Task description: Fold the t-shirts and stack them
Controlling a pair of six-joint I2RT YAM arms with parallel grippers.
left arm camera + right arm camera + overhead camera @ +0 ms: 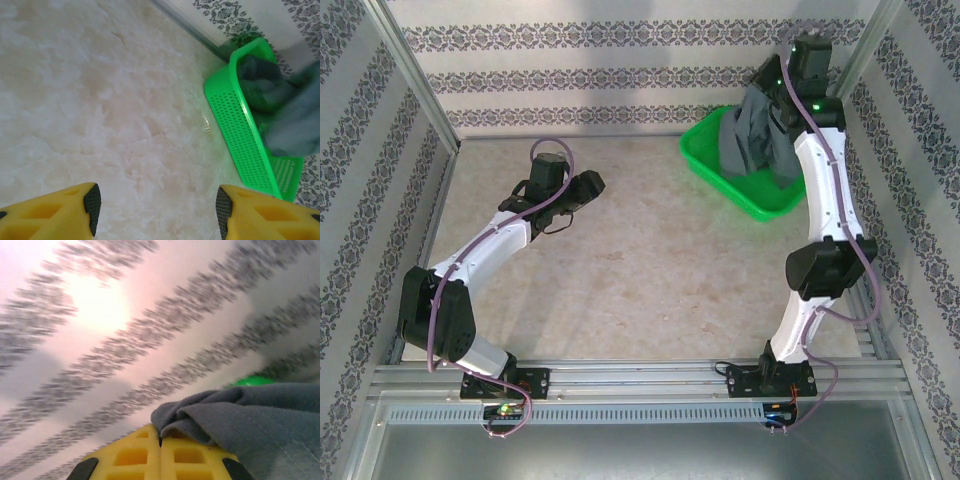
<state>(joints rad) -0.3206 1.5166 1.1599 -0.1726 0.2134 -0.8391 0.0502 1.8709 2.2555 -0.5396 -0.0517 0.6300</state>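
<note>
A dark slate-grey t-shirt [750,130] hangs in a bunch above the green basket [705,160] at the back right. My right gripper [772,78] is raised over the basket and holds the cloth's top. In the right wrist view the yellow jaws of the right gripper [160,440] are pressed together, with a fold of the t-shirt [250,420] pinched at their tips. My left gripper [592,183] hovers over the table left of centre. In the left wrist view the left gripper [156,205] is open, with bare tabletop between its pads. That view also has the t-shirt [290,120] blurred over the basket [240,130].
The table [650,260] is pale marbled, walled by patterned panels at the back and both sides. A metal rail runs along the near edge by the arm bases. A sliver of the green basket [252,381] peeks out behind the cloth in the right wrist view.
</note>
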